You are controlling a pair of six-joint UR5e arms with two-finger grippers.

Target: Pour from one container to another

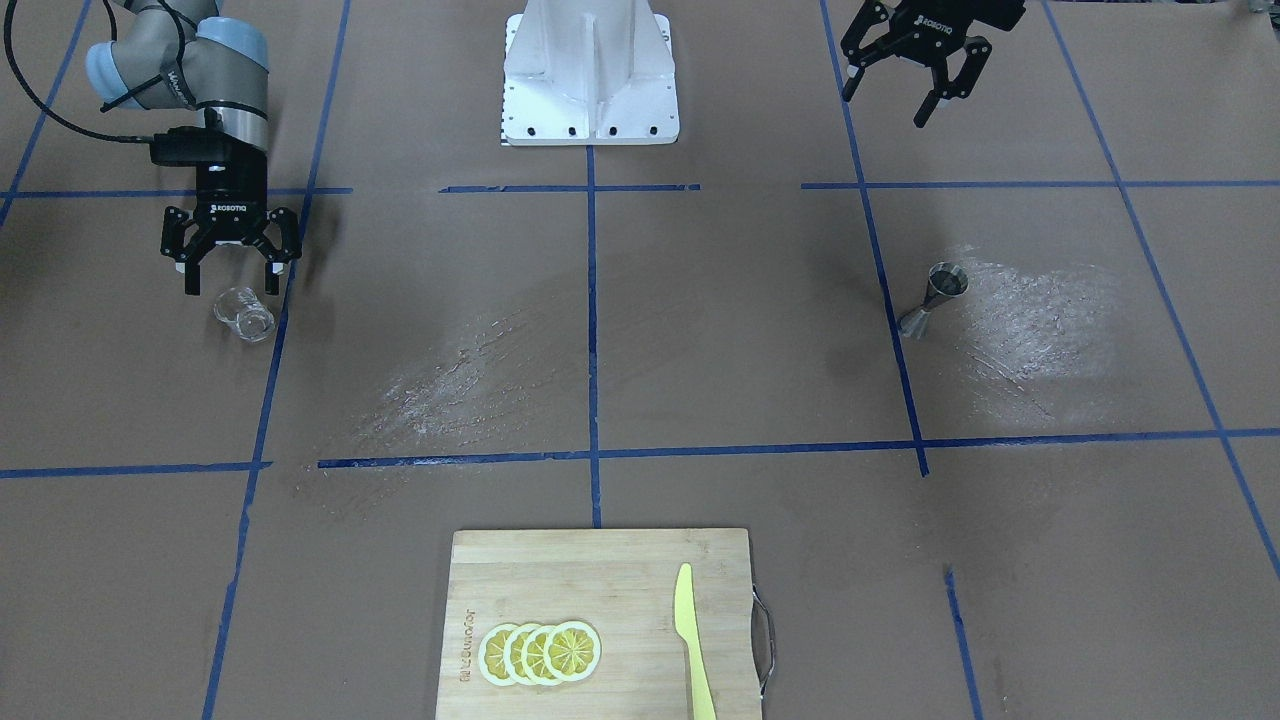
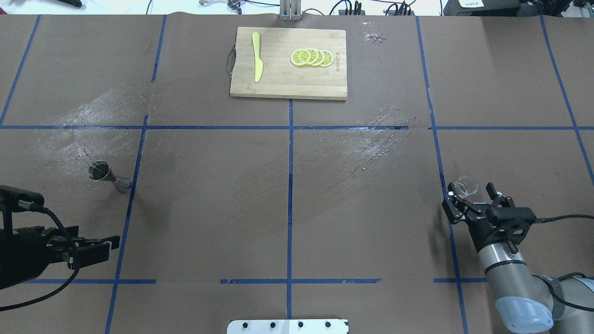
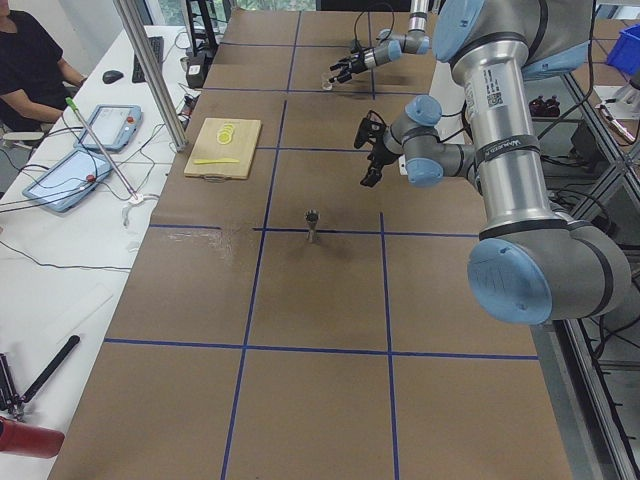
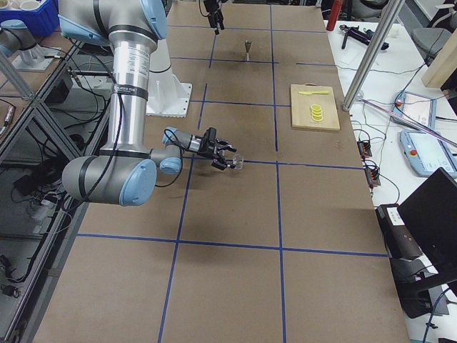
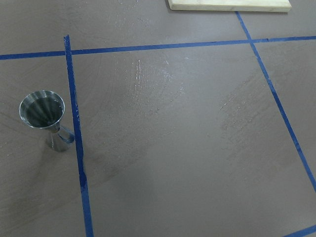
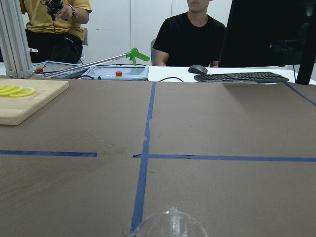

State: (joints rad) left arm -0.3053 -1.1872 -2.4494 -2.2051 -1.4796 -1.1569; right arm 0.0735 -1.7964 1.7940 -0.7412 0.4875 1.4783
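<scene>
The clear glass tumbler stands upright on the brown table cover, on my right side. My right gripper is low and open just behind it, and the glass sits right at its fingertips, untouched. Only the glass rim shows at the bottom edge of the right wrist view. The steel jigger stands upright on my left side, beside a blue tape line. My left gripper hangs open and empty well back from the jigger, nearer the robot's base.
A wooden cutting board with lemon slices and a yellow knife lies at the table's far middle edge. The white robot base is at the near middle. Whitish scuffed patches mark the cover. Operators are beyond the far edge.
</scene>
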